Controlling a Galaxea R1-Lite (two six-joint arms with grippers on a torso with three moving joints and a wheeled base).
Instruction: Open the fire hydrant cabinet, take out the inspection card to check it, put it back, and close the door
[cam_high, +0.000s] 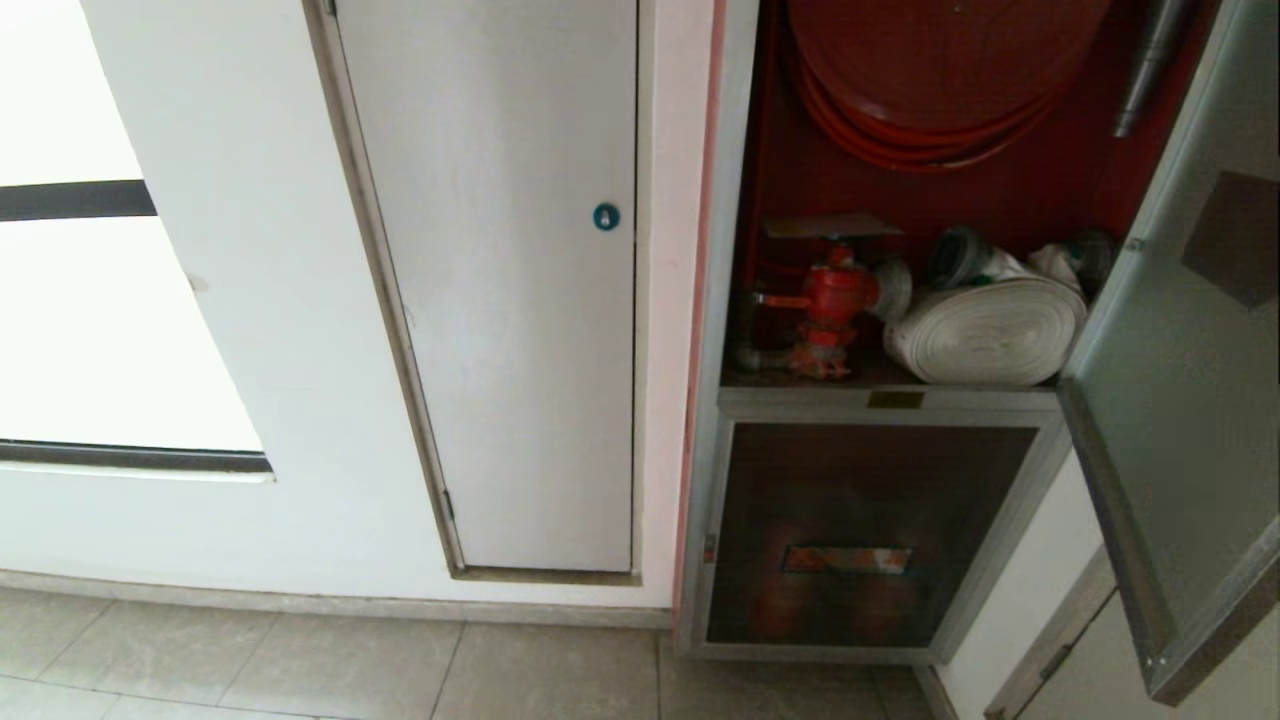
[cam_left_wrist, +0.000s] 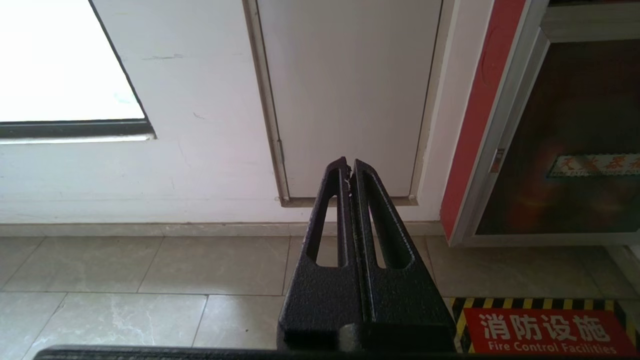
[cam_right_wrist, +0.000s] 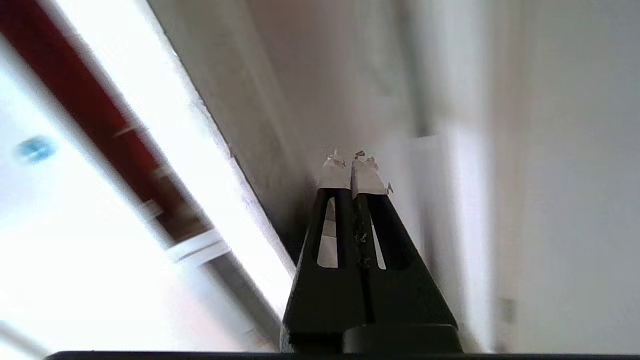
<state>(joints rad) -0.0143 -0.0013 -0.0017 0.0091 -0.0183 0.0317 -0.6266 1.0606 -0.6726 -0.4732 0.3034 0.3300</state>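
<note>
Door (cam_high: 1180, 400) cut off at right edge (right wrist view blurred).

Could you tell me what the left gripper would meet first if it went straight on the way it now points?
Probably the bottom edge of the white panel: the left gripper, shut, aims there over bare floor, though depth is unclear.

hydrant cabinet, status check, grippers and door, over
Left gripper shut, empty, parked low facing the white panel. Right gripper shut, empty. Fire hydrant cabinet open, door swung out right. Inspection card not seen. Nothing blocking.

white panel (cam_high: 500, 300), blue lock (cam_high: 606, 217), tiled floor (cam_high: 300, 660)
</note>
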